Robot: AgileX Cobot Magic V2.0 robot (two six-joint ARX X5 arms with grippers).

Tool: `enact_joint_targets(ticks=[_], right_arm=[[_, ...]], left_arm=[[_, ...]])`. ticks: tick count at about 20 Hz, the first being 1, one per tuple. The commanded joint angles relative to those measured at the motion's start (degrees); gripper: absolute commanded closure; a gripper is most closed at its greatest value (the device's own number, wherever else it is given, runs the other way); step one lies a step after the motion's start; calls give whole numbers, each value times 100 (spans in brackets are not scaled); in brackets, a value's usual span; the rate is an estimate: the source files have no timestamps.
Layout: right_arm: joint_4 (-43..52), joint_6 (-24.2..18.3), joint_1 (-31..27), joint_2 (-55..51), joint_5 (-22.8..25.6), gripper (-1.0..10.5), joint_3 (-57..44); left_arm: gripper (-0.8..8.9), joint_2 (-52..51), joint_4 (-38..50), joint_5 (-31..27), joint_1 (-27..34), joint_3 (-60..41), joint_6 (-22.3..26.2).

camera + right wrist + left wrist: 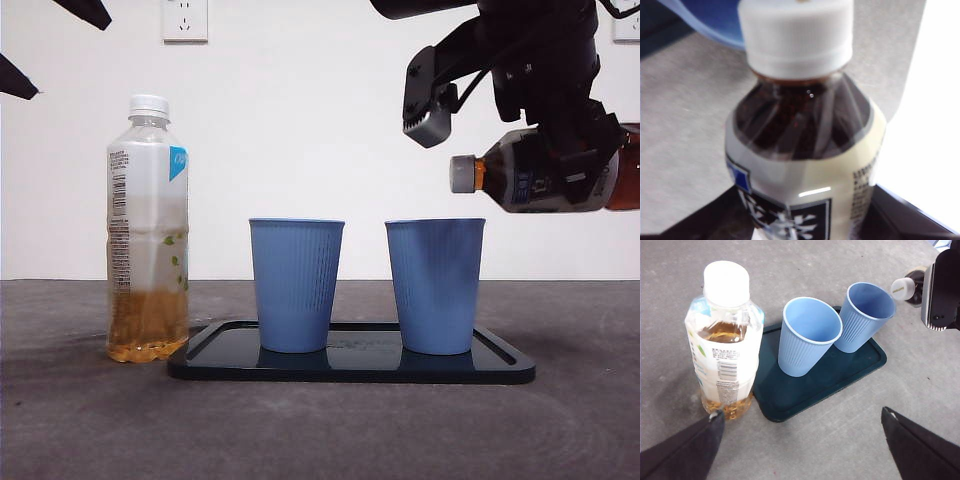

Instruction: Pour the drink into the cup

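Observation:
My right gripper (pixel 807 217) is shut on a dark drink bottle (pixel 520 180), holding it on its side in the air. Its white cap (pixel 462 174) is on and points left, just above and to the right of the right blue cup (pixel 435 285). A second blue cup (pixel 296 285) stands left of it on the same dark tray (pixel 350 367). Both cups (pixel 807 337) (pixel 865 315) look empty from above. My left gripper (pixel 801 414) hangs open high over the table's left side, holding nothing.
A tall clear bottle of pale tea (pixel 148 230) with a white cap stands on the grey table just left of the tray. The right arm (pixel 540 60) fills the upper right. A white wall with a socket (pixel 185 18) lies behind.

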Motion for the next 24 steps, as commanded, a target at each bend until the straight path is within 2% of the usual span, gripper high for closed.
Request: enact_joint_targets(ticks=[1,7,11,14,19,22,24], right_arm=[[33,-348,76,81,562,744,199],[61,-251,138,81,627,744,199],[39,334,144,61,649,744,199],[-31,879,107,-37,402,745,199],[299,1663,-365,-686,-909,745,197],[673,2127,-798,-1182,-1993,745,162],[1036,2308,-1104,-1473,-2483,745,72]], left_arm=[[314,39,63,7,-26,116,48],[314,39,61,7,-26,116,50],[314,39,61,7,-26,116,26],[314,39,61,7,-26,116,28],[314,37,61,7,-26,116,28],[314,37,63,7,-26,116,28],[315,37,63,7,-26,116,28]])
